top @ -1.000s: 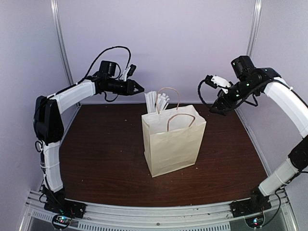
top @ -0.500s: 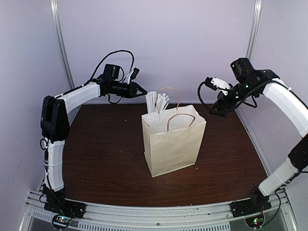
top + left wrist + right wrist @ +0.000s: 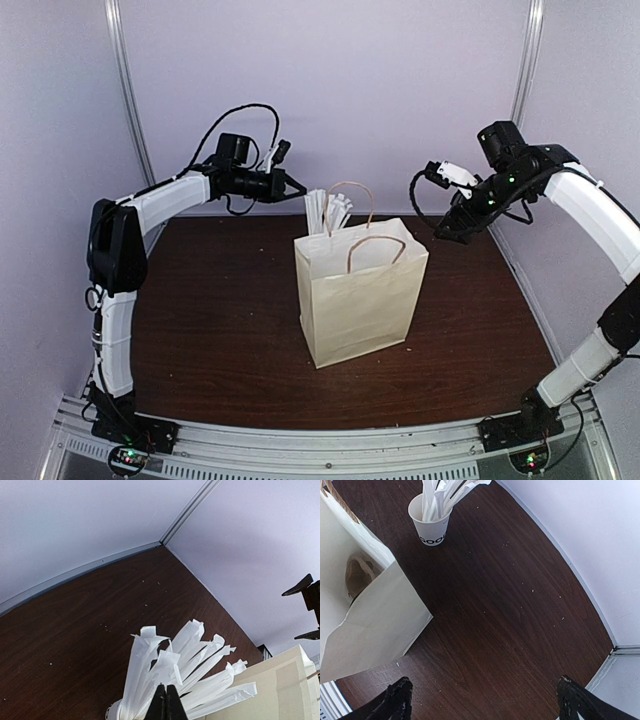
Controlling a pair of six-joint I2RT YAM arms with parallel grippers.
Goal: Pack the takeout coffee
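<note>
The takeout coffee cup and its black lid show in no view. A cream paper bag (image 3: 360,290) with brown handles stands open mid-table; it also shows in the right wrist view (image 3: 365,630) and the left wrist view (image 3: 280,685). A brown shape (image 3: 357,575) lies inside it; I cannot tell what it is. My left gripper (image 3: 298,187) is shut, raised behind the bag's left side; in the left wrist view (image 3: 166,702) its tips sit just before the wrapped sticks. My right gripper (image 3: 447,228) is open and empty, raised off the bag's right, over bare table in the right wrist view (image 3: 485,700).
A white cup holding tall white wrapped sticks (image 3: 325,210) stands behind the bag; it also shows in the right wrist view (image 3: 431,522) and the left wrist view (image 3: 175,670). The dark wood table (image 3: 200,320) is walled at the back and both sides.
My left arm has swung right, bringing the shut gripper closer to the wrapped sticks. My right gripper has shifted very little. The bag has not moved.
</note>
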